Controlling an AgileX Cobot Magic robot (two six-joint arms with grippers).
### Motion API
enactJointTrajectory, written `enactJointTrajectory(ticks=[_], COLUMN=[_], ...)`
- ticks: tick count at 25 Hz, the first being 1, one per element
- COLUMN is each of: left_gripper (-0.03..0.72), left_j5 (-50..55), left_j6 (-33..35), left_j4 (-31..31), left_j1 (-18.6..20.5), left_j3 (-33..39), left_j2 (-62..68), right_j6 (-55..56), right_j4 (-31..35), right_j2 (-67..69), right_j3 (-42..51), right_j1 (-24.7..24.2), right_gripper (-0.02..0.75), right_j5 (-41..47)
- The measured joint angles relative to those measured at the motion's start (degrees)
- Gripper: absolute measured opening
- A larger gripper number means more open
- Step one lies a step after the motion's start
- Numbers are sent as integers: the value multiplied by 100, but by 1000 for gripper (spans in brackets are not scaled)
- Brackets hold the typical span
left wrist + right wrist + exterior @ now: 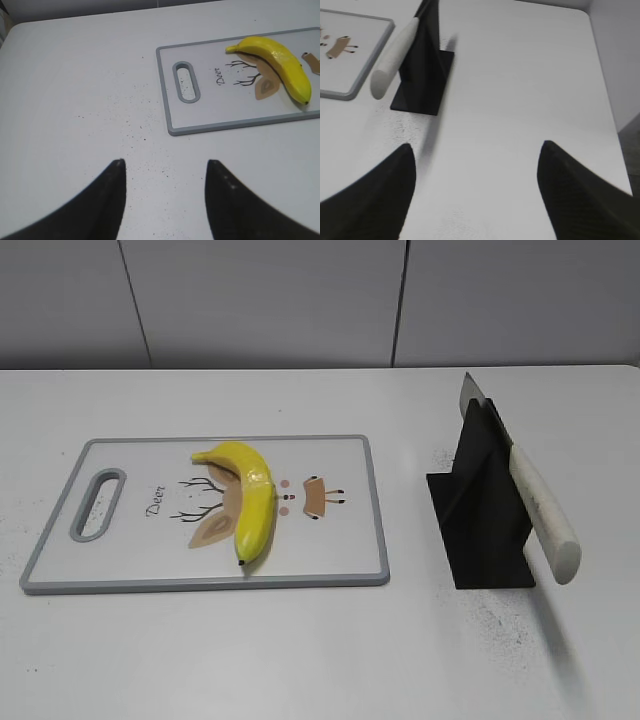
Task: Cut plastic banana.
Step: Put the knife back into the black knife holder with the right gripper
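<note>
The board (330, 540), white with a grey rim and a deer drawing, lies flat on the table (300, 660), and everything else is placed from it. The banana (250, 505) lies on the board's middle, curved, its stem end toward the far edge and its dark tip near the near edge, covering part of the drawing. A slot handle (98, 503) is cut through the board's left end. To the right of the board, apart from it, stands a black stand (480, 530); a knife (525, 480) rests tilted in it, blade up and away, pale handle sloping down toward the near side past the stand's base. In the left wrist view the left gripper (165, 200) hangs over bare table off the board's handle end, its two dark fingers (107, 200) spread with nothing between them. In the right wrist view the right gripper (475, 190) hangs over bare table on the far side of the stand from the board, fingers (375, 195) wide apart and empty. Fine dark specks dot the table near the board and the stand.
</note>
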Motion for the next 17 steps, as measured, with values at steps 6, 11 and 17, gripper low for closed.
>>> enactJointTrajectory(ticks=[6, 11, 17], left_gripper=[490, 490, 490], left_j5=[0, 0, 0], left_j6=[0, 0, 0], left_j4=[0, 0, 0], left_j1=[0, 0, 0], left_j3=[0, 0, 0], left_j2=[0, 0, 0], right_j6=[0, 0, 0], right_j4=[0, 0, 0], right_j2=[0, 0, 0], right_j3=[0, 0, 0], right_j1=[-861, -902, -902], right_gripper=[574, 574, 574], right_j5=[0, 0, 0])
